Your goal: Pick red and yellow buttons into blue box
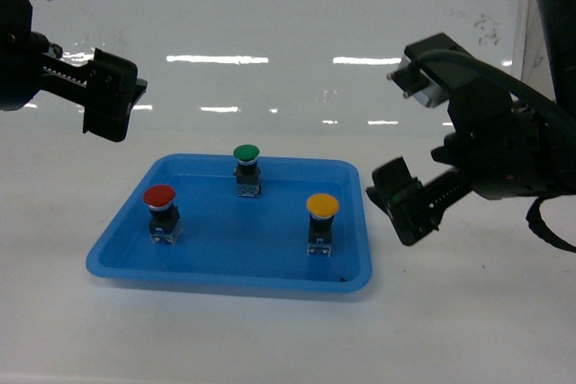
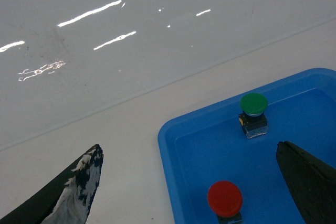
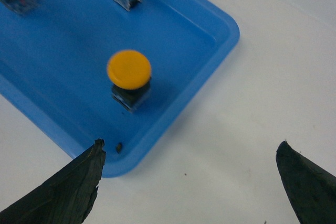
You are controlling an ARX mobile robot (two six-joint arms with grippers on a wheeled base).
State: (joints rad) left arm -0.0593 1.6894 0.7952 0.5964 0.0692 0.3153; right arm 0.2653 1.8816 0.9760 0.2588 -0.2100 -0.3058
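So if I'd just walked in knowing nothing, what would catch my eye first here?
Probably the shallow blue tray in the middle of the white table, with three bright buttons standing in it: red at left, green at the back, yellow at right. Then the two black pincers flanking it, both open and empty: the left pincer hangs above the tray's left side, the right pincer sits low by its right edge.

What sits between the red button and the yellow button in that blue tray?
Nothing: in the head view, only bare tray floor separates the red button from the yellow button. The green button stands farther back.
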